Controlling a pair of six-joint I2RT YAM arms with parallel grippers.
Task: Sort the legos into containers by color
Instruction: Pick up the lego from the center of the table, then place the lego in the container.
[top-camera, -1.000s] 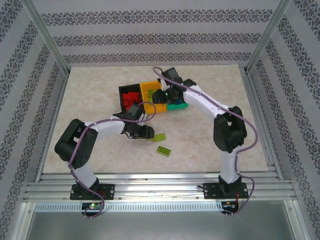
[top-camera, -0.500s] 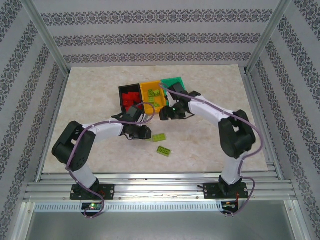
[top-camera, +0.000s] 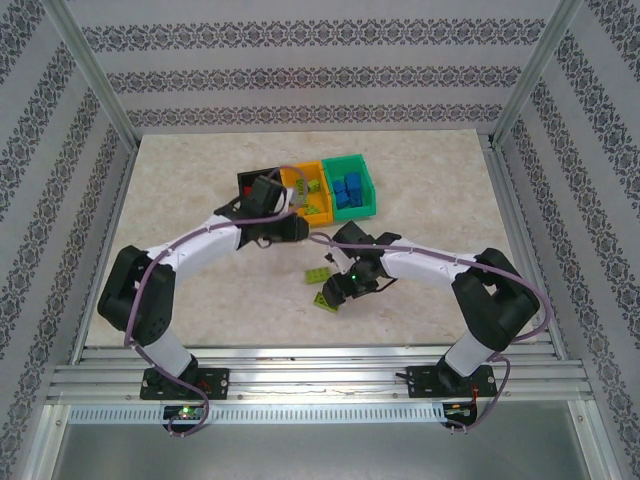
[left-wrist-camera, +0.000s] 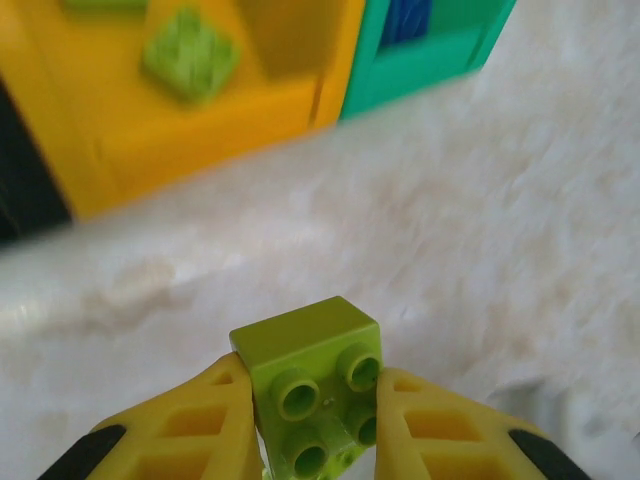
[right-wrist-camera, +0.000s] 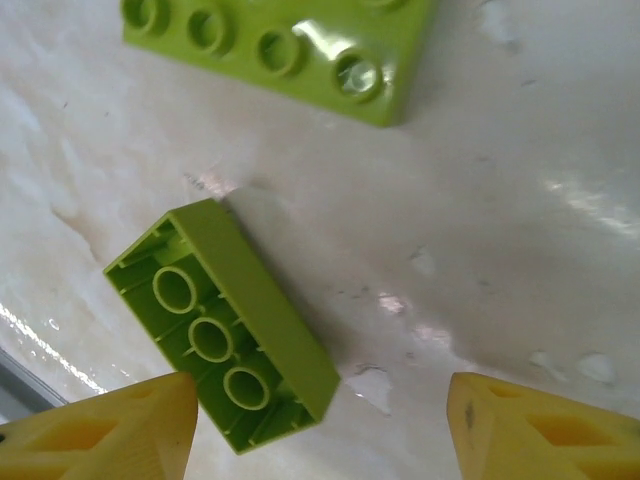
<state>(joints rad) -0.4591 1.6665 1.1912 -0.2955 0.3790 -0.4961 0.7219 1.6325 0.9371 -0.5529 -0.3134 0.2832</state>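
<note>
legos (right-wrist-camera: 225, 325): smooth shiny green plastic | table (right-wrist-camera: 520, 160): smooth, pale, stone-like, shiny spots | containers (left-wrist-camera: 200, 135): smooth plastic | right gripper (right-wrist-camera: 320, 400) fingers (right-wrist-camera: 120, 425): dull yellow plastic | rails (top-camera: 320, 378) at 6 o'clock: grey metal, ridged

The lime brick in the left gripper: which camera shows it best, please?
Left wrist: the lime brick sits close up, studs visible, pinched by the left gripper. From top external it is too small to tell.
</note>
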